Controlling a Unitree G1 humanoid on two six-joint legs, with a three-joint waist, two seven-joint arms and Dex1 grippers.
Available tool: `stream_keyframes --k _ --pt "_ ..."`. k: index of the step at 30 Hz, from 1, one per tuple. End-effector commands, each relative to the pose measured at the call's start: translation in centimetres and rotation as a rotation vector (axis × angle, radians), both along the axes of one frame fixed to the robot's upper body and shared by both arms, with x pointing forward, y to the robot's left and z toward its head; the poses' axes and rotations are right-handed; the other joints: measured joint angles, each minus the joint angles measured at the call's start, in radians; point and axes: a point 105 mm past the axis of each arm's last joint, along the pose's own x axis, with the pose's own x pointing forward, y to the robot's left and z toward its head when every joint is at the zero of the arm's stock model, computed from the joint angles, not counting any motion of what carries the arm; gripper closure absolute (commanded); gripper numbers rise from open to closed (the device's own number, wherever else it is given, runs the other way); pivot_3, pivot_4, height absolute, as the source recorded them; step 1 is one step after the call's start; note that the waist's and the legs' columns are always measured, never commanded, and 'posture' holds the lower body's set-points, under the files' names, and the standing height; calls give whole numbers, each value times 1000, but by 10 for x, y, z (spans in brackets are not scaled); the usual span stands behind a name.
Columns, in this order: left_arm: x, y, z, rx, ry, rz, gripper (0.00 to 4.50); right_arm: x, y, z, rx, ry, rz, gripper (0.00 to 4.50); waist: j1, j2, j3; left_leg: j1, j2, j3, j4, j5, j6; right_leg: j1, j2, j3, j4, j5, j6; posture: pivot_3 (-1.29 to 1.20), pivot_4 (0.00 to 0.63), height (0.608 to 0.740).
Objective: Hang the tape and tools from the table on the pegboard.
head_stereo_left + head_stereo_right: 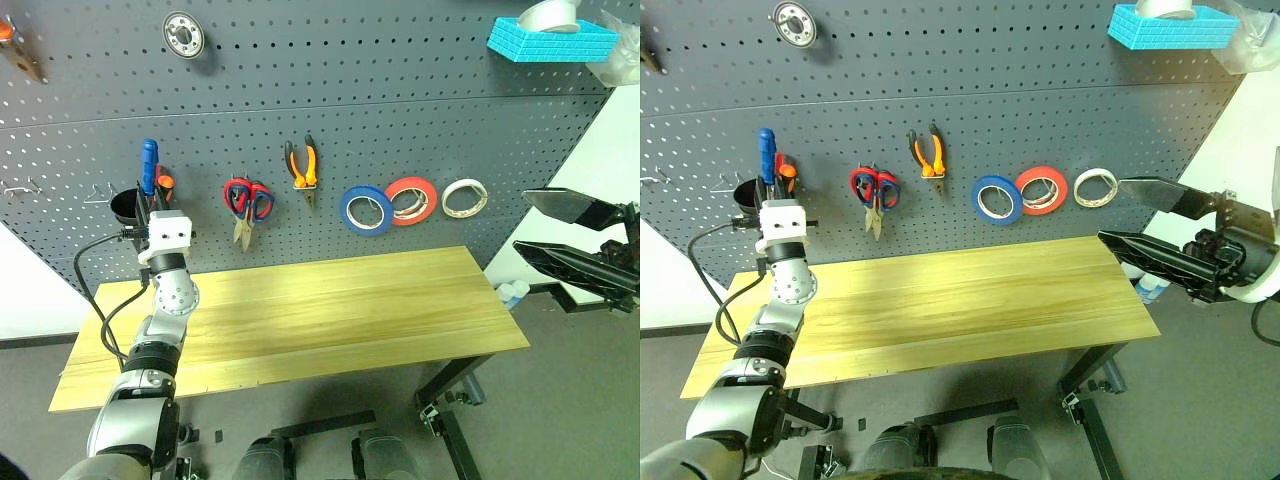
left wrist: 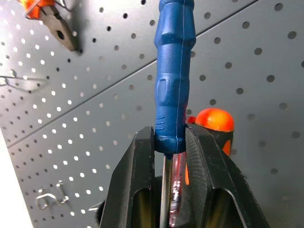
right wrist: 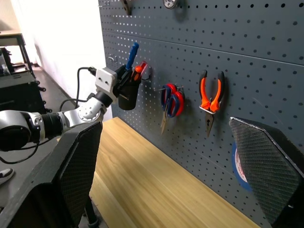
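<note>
The right tool [image 1: 1140,215] hangs nearest the camera, off the tabletop's [image 1: 330,310] right end, its fingers spread wide apart and holding nothing. Behind the tabletop stands the pegboard [image 1: 330,110]. On it hang the blue tape roll [image 1: 365,210], beside a red-orange roll [image 1: 411,200] and a white roll [image 1: 464,198], then the orange-handled pliers [image 1: 303,168] and one pair of scissors [image 1: 245,205]. At a black cup [image 1: 127,207] on the board, the left tool [image 2: 171,147] is clamped on the blue-handled screwdriver [image 2: 172,76], next to an orange-handled one [image 2: 214,121].
</note>
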Motion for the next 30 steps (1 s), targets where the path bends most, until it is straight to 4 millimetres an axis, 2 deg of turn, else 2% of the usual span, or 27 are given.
stream_keyframes --k 1,12,24,30 --pt "-4 -1 15 75 -50 22 3617 0 1 6 -23 -33 0 0 0 0 0 0 0 0 0 0 0 0 0 0 0 0 0 -297 104 717" --pt "-12 3 15 56 -85 57 47 2 -1 5 -33 -32 -8 0 2 0 1 0 0 4 -1 -1 1 -2 0 3 0 0 0 -298 96 717" --pt "-12 3 16 37 -88 54 47 2 -5 0 -47 -15 -29 0 2 -1 1 0 1 14 -1 -3 4 -4 0 9 0 0 1 -298 95 717" --pt "-15 6 28 25 -140 62 47 2 -6 -3 -57 -8 -33 0 1 -2 2 0 2 16 -1 -4 5 -5 -1 10 0 0 1 -300 95 717"
